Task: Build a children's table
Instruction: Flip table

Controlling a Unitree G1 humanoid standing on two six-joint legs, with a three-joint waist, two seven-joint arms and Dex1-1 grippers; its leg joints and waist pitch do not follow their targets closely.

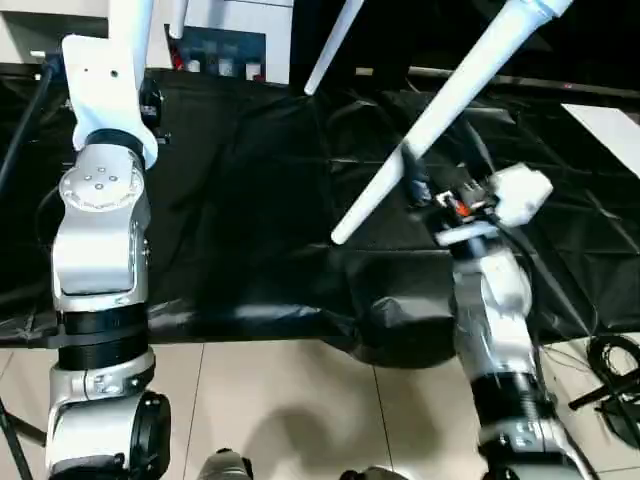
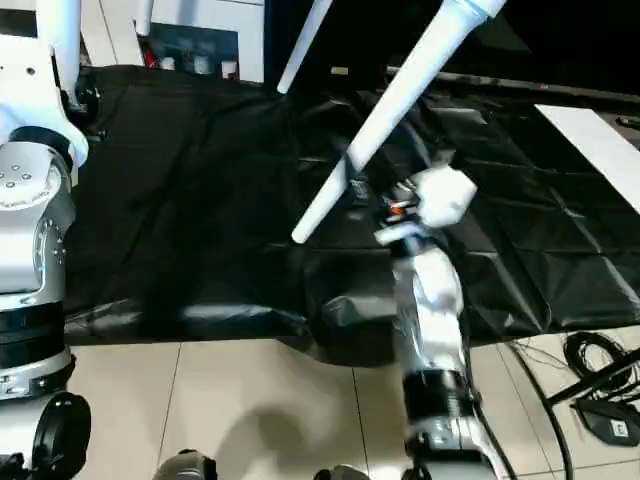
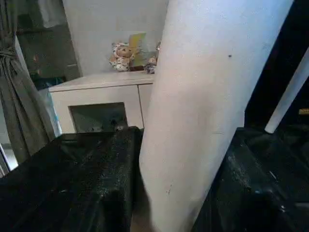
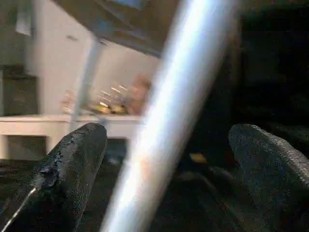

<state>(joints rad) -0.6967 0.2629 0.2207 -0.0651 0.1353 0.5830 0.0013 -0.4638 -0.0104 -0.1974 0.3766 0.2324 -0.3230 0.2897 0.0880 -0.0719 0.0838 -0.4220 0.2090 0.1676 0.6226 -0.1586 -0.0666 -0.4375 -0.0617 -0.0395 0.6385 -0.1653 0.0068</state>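
Of the children's table I see white tapered legs; the underside of its top shows in the right wrist view. One leg [image 1: 450, 100] slants down across the black sheet from the upper right to its thin end at the middle. My right gripper [image 1: 415, 182] stands open around this leg; in the right wrist view its black fingers [image 4: 72, 164] sit on either side of the leg [image 4: 164, 121] with gaps. Another leg [image 1: 130, 20] rises at the far left, where my raised left gripper [image 1: 142, 98] is shut on it. That leg [image 3: 203, 111] stands very close in the left wrist view.
A third white leg [image 1: 335, 45] hangs at the top centre. A crumpled black sheet [image 1: 250, 200] covers the work area, ending at pale floor tiles [image 1: 300, 410]. Cables [image 1: 610, 380] lie at the lower right. A white cabinet [image 3: 96, 96] with toys stands behind.
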